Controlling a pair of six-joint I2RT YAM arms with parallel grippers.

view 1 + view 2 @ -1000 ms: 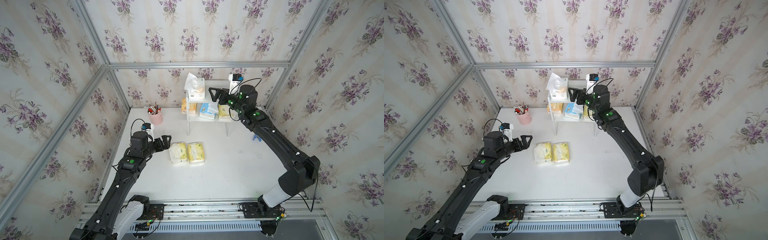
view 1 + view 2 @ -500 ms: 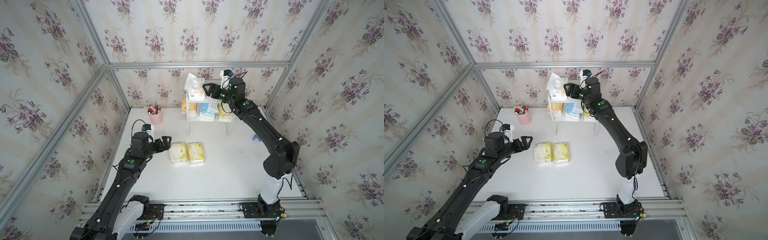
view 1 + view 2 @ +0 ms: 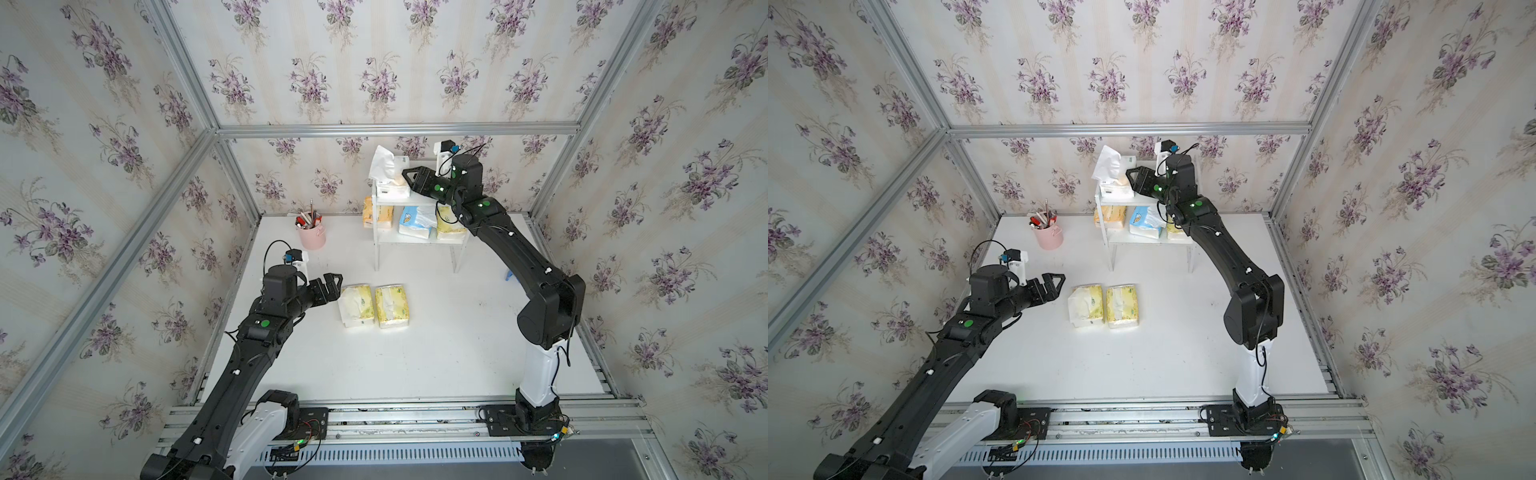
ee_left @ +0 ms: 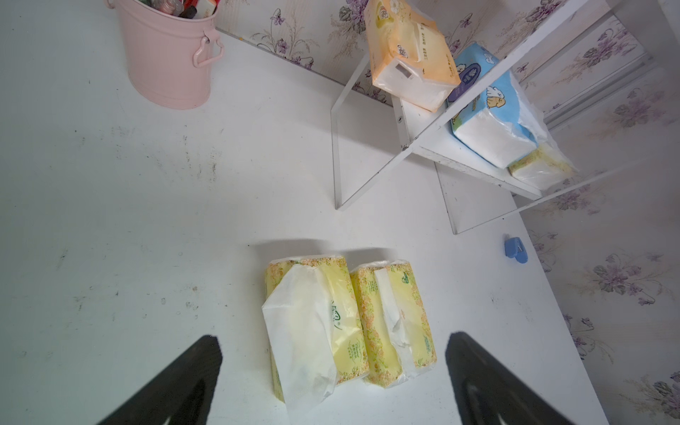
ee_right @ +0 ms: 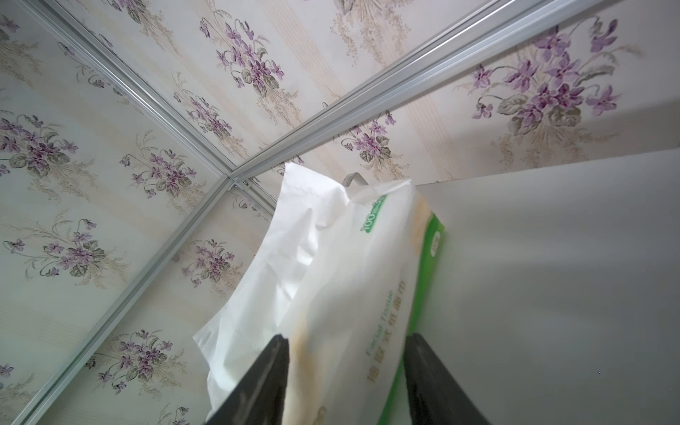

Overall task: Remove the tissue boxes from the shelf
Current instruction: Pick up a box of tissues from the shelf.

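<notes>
The white shelf (image 3: 415,240) stands at the back. On its top tier lies a white tissue box with a green mark (image 3: 390,189) (image 5: 349,294), and my right gripper (image 3: 409,178) (image 5: 344,336) is closing on it, one finger on each side. The lower tier holds an orange box (image 3: 376,212), a light blue one (image 3: 415,222) and a yellow one (image 3: 449,226). Two yellow-and-white boxes (image 3: 355,305) (image 3: 392,305) lie side by side on the table. My left gripper (image 3: 332,286) (image 4: 333,342) hovers open just left of them, holding nothing.
A pink pen cup (image 3: 311,237) stands left of the shelf. A small blue clip (image 3: 510,275) lies on the table right of the shelf, near the right arm. Papered walls and metal frame bars close in behind the shelf.
My right gripper moved left along the top tier to the white box and its jaws narrowed onto it. The left arm stayed still.
</notes>
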